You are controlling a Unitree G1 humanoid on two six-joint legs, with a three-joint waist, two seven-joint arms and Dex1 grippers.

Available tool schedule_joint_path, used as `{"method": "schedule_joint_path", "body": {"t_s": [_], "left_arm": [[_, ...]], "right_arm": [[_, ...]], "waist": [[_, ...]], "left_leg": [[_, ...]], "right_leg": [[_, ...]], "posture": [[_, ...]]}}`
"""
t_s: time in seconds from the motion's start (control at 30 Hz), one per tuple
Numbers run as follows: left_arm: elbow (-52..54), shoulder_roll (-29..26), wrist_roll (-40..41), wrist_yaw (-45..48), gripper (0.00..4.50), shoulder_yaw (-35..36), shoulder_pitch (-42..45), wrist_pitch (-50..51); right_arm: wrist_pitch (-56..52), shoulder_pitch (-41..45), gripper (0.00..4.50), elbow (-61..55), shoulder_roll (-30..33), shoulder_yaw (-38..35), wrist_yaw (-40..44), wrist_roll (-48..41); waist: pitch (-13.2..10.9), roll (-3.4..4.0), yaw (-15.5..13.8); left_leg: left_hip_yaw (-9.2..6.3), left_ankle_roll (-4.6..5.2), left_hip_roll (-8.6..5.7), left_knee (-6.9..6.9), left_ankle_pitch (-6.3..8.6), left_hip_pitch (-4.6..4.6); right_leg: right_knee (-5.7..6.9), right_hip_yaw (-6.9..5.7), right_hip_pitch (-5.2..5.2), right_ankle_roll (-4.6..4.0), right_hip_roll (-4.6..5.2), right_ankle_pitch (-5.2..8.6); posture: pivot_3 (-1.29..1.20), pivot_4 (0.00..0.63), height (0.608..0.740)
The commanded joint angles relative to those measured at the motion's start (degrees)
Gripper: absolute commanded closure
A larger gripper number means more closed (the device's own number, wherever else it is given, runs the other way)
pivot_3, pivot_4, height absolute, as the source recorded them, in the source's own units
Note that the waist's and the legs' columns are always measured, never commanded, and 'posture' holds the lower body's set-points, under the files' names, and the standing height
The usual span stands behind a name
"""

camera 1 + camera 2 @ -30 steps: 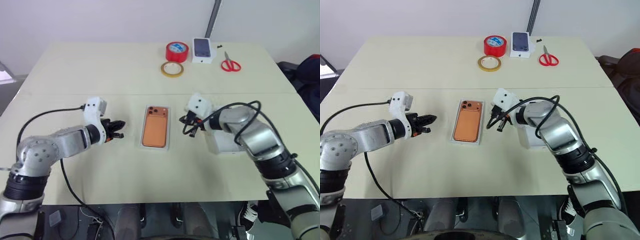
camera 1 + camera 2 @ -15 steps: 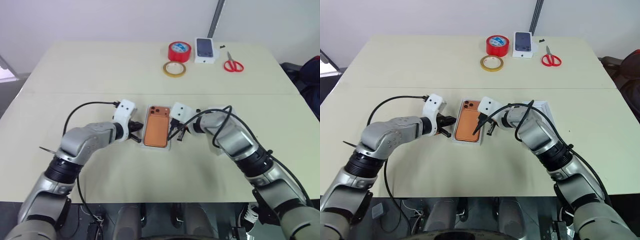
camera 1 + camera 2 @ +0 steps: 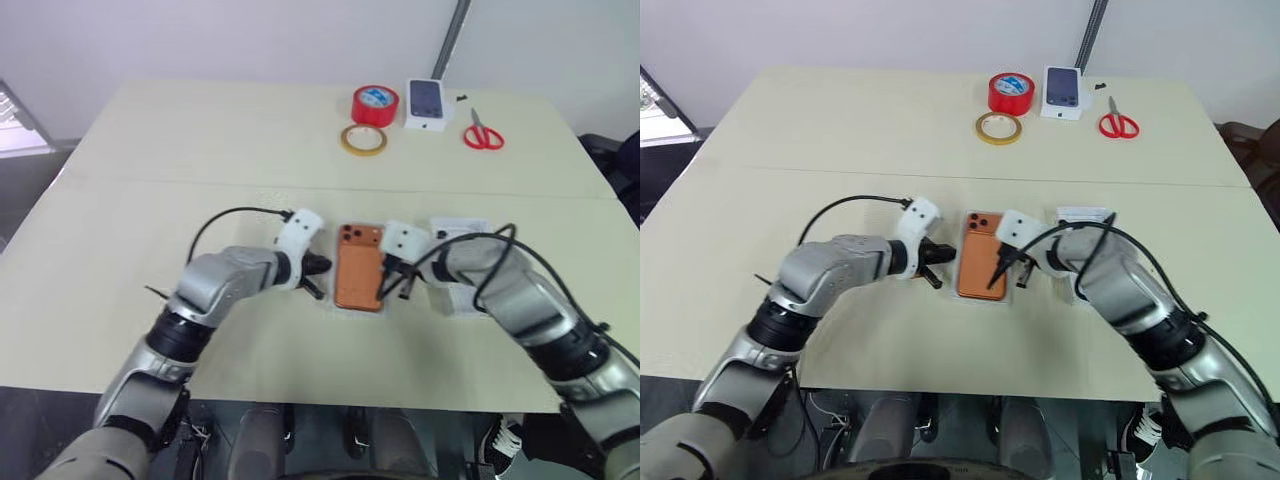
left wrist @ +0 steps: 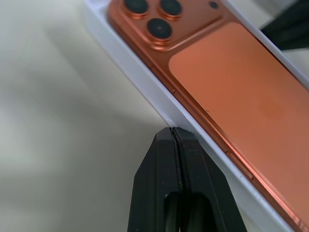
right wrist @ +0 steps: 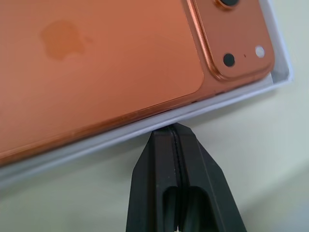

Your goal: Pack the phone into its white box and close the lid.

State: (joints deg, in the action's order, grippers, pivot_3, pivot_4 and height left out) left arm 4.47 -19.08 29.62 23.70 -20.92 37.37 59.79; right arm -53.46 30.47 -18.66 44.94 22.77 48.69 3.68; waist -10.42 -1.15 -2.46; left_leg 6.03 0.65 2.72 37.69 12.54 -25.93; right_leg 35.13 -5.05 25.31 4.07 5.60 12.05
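The phone (image 3: 359,276) lies back up inside the white box (image 4: 145,82), near the middle of the table's (image 3: 200,150) near half, its camera lenses at the far left corner. The box rim shows as a thin white frame all round the phone.

The left gripper (image 4: 175,133) sits at the box's left side, its two black fingers pressed together with nothing between them, the tips touching or just short of the rim. The right gripper (image 5: 173,129) stands at the box's right side in the same way: fingers closed flat on each other, empty, tips right against the outer wall.

Just right of the box, partly under the right arm, lies a white rectangular piece (image 3: 458,232); whether it is the lid cannot be told.

Along the far edge, well apart from the box, are a red tape roll (image 3: 375,104), a yellowish tape ring (image 3: 363,140) just nearer, a small white box picturing a dark phone (image 3: 426,102), and red-handled scissors (image 3: 483,133) at the right
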Motion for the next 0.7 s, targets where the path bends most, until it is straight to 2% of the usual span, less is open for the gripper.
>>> {"method": "schedule_joint_path", "body": {"t_s": [0.03, 0.37, 0.7], "left_arm": [[1.83, 5.61, 0.91, 5.71, 4.46, -5.31, 2.65, -0.37], [0.43, 8.70, -3.76, 8.88, 4.46, -5.81, 2.47, 0.67], [-1.48, 9.14, -5.71, 8.41, 4.46, -1.69, 2.18, 1.33]], "right_arm": [[-0.59, -2.08, 4.50, -6.24, 0.97, -1.20, 1.52, -2.25], [-2.35, -5.23, 4.50, -7.48, 3.60, -4.15, 0.75, -1.93], [-1.49, -5.39, 4.50, -6.72, 4.54, -4.23, 1.17, -1.49]], "waist": [[0.00, 0.01, 0.20], [0.01, 0.02, 0.19], [0.01, 0.02, 0.22]], "left_leg": [[-0.01, 0.02, 0.00, 0.05, 0.01, -0.02], [-0.04, 0.18, 0.03, 0.28, 0.12, -0.11], [-0.05, 0.21, 0.03, 0.32, 0.14, -0.13]], "right_leg": [[0.00, 0.00, -0.01, 0.00, 0.00, 0.00], [0.01, 0.00, -0.03, 0.01, 0.00, 0.01], [0.01, 0.00, -0.03, 0.01, 0.00, 0.01]], "posture": [[0.00, 0.150, 0.730], [0.00, 0.150, 0.730], [0.00, 0.150, 0.730]]}}
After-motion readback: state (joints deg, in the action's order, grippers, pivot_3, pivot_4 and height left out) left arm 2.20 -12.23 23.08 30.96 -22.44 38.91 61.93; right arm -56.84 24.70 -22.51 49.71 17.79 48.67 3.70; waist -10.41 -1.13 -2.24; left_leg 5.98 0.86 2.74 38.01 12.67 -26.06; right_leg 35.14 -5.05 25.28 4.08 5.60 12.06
